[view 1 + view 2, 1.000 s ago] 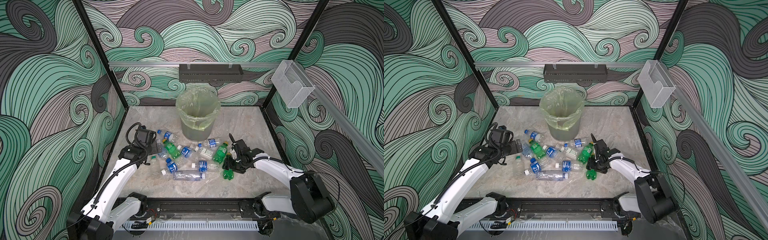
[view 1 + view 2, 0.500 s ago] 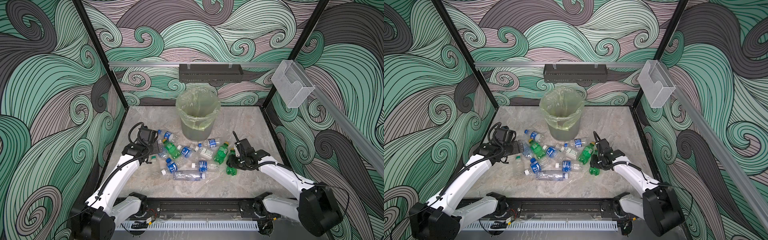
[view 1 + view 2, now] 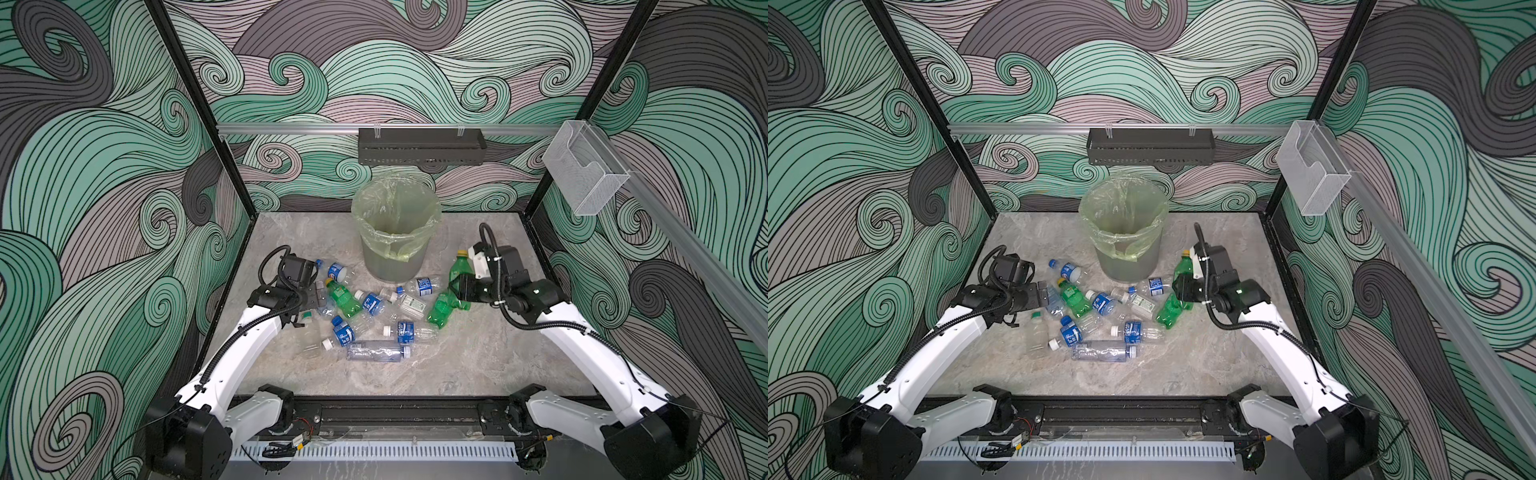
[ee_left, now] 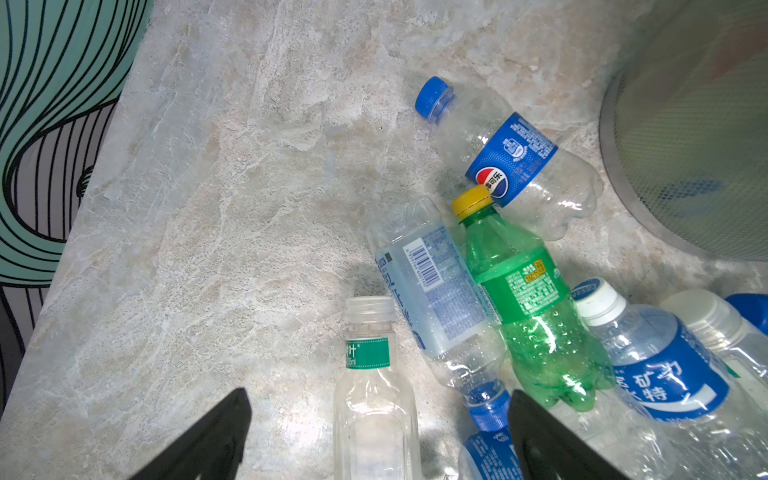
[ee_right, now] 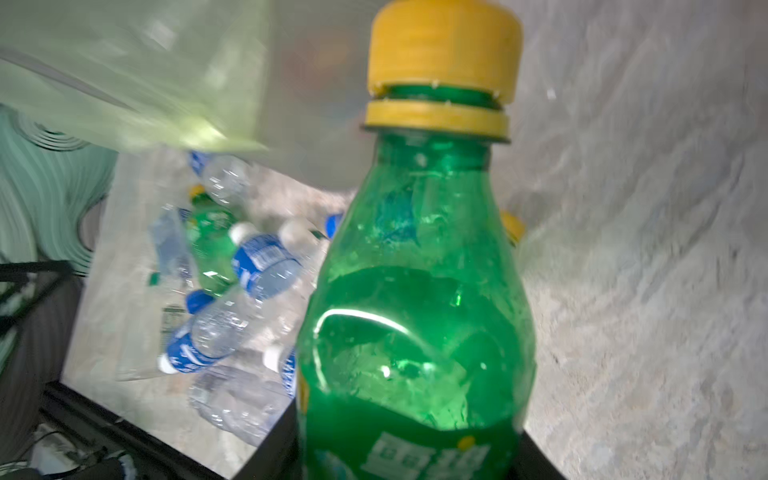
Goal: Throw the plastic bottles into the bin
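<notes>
The grey marbled desk (image 3: 457,365) carries everything. Toward its back, at the middle, stands the bin (image 3: 388,268), a round grey bucket lined with a crinkly yellow-green bag, upright and open at the top. In front of it the plastic bottles (image 3: 374,307) lie scattered in a loose pile, most on their sides. The long unlabelled clear bottle (image 3: 376,351) is nearest the front edge, a green bottle with a yellow cap (image 3: 343,297) lies on the left of the pile, and a Pepsi-labelled bottle (image 4: 511,162) lies close to the bin's foot. The right pincer (image 3: 461,286) is clenched on a yellow-capped green bottle (image 5: 415,311), held cap-up and raised clear of the desk, just right of the bin. The left pincer (image 4: 376,403) is spread wide and grips nothing, hovering at the pile's left edge over a clear bottle with a green label band (image 4: 372,395).
</notes>
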Motion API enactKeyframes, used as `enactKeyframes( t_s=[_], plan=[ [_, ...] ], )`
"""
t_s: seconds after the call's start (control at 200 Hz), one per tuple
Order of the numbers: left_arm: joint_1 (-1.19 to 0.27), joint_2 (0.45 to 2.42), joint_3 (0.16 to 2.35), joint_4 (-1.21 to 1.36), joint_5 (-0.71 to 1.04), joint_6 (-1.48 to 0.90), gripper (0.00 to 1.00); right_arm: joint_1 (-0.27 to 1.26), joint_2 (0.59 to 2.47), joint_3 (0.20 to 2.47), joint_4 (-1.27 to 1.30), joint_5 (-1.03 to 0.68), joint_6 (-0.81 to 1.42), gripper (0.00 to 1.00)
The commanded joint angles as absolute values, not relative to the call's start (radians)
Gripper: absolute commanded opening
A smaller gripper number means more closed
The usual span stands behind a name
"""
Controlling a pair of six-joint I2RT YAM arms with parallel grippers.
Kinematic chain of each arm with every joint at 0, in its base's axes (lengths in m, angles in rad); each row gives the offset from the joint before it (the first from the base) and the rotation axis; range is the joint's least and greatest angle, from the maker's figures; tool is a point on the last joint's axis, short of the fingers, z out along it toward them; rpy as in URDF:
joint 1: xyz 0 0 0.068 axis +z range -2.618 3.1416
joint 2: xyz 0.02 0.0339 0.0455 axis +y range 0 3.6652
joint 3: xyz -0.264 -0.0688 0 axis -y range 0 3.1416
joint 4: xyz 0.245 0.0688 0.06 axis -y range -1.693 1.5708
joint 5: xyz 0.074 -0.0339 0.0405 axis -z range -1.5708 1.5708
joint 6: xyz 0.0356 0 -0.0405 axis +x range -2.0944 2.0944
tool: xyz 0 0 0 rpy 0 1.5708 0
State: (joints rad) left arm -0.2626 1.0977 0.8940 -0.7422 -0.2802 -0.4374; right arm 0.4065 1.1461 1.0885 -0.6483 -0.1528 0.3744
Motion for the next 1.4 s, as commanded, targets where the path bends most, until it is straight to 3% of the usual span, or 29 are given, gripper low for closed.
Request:
enactKeyframes(
  t_s=[0.0, 0.11, 0.165, 0.205, 0.29, 0.37, 0.576, 1.006, 1.396],
  plan=[
    [-0.254, 1.098, 0.911, -0.759, -0.282, -0.456, 0.99, 0.412, 1.236, 1.311, -0.59, -0.247, 0.33, 0.53],
    [-0.255, 1.097, 0.91, -0.749, -0.272, -0.471, 0.99, 0.414, 1.425, 1.58, -0.466, -0.287, 0.365, 0.54],
    [-0.255, 1.095, 0.911, -0.747, -0.259, -0.472, 0.99, 0.417, 1.539, 1.719, -0.433, -0.288, 0.376, 0.72],
    [-0.255, 1.092, 0.914, -0.753, -0.25, -0.474, 0.99, 0.419, 1.621, 1.827, -0.428, -0.272, 0.387, 0.8],
    [-0.255, 1.079, 0.919, -0.768, -0.252, -0.484, 0.99, 0.419, 1.768, 2.043, -0.508, -0.259, 0.377, 0.89],
    [-0.255, 1.058, 0.915, -0.778, -0.244, -0.483, 0.99, 0.419, 1.815, 2.149, -0.592, -0.269, 0.346, 0.91],
    [-0.253, 1.032, 0.89, -0.806, -0.24, -0.473, 0.99, 0.416, 1.597, 1.867, -0.523, -0.225, 0.263, 0.99],
    [-0.253, 1.043, 0.851, -0.848, -0.215, -0.53, 0.99, 0.38, 1.229, 1.297, -0.5, -0.237, 0.239, 0.99],
    [-0.253, 1.104, 0.792, -0.85, -0.173, -0.579, 0.99, 0.354, 1.112, 1.076, -0.48, -0.16, 0.275, 0.99]
  ],
)
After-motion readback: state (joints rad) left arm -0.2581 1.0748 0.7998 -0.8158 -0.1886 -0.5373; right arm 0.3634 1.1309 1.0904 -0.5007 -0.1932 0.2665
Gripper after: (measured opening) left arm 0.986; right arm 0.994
